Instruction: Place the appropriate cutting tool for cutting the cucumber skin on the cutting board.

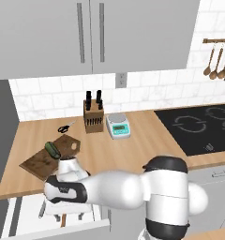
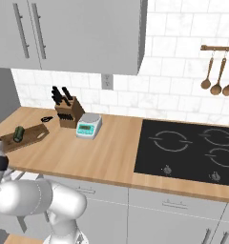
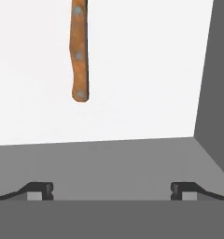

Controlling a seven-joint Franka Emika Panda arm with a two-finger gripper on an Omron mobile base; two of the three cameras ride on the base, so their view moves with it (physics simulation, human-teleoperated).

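My gripper (image 3: 112, 191) hung wide open in the white drawer (image 3: 34, 93), above a riveted brown knife handle (image 3: 79, 51). The stubby green cucumber (image 1: 52, 149) lay on the mottled dark cutting board (image 1: 39, 164) — I couldn't make out the peeler.

We see the cutting board (image 1: 39, 161), dark brown with mottled grain and a round hole at its far end, lying flat on the counter, above and beyond our pincer (image 3: 112, 191). The cucumber (image 1: 52, 149), stubby and dark green, lies on the board beside that hole. Just left of the pincer, low in the drawer, lies a slim grey sliver (image 1: 41, 209), perhaps the peeler; it is too small to tell.
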